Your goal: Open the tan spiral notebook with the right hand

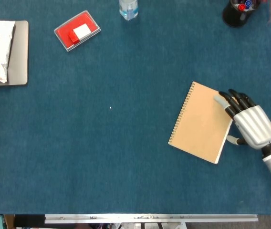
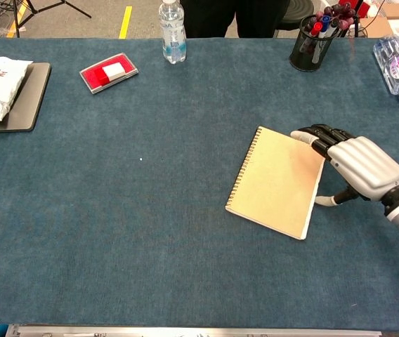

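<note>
The tan spiral notebook (image 1: pixel 201 122) is lying closed and skewed on the blue table (image 1: pixel 126 157), its spiral edge facing away from the right hand (image 1: pixel 248 122). That hand is reaching over the notebook's free edge, its fingers (image 1: pixel 226 101) extended and resting on the far corner of the cover, the thumb (image 2: pixel 328 200) touching the page edge; it is gripping nothing. The risk I am judging: the fingers pressing down could push the whole notebook along the cloth rather than lift the cover alone.
</note>
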Robot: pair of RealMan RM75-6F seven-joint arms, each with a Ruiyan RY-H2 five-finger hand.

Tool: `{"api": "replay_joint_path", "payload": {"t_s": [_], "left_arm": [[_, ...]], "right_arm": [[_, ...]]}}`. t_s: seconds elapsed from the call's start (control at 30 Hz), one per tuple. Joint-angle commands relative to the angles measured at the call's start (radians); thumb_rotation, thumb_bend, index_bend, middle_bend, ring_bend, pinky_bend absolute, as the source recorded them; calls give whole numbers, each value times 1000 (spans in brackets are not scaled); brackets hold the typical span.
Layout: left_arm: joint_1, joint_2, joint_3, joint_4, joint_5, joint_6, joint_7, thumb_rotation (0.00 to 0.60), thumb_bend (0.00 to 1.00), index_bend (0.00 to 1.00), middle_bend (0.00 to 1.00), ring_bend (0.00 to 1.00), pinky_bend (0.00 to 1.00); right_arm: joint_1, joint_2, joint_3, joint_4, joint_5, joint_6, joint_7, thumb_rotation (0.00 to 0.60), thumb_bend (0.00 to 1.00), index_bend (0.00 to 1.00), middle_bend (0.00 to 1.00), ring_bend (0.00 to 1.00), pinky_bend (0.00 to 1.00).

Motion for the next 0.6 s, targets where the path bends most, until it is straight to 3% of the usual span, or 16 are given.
{"api": "replay_joint_path", "payload": {"t_s": [0.03, 0.2, 0.6], "left_arm": [[0, 0, 0, 0, 0, 0, 0, 600, 280, 457, 395, 311, 501], [0, 0, 0, 0, 1, 0, 2, 600, 280, 457, 395, 311, 501], [2, 1, 0, -2, 1, 2, 2, 600, 280, 457, 395, 311, 501]], "right_arm": [[1, -6, 1, 10, -6, 14, 13, 600, 0, 103, 103, 42, 156], [3, -17, 0, 34, -16, 36, 42, 600, 14, 103, 120, 42, 156], [6, -44, 6, 74, -23, 73, 91, 600, 169, 103, 152, 46, 156]]}}
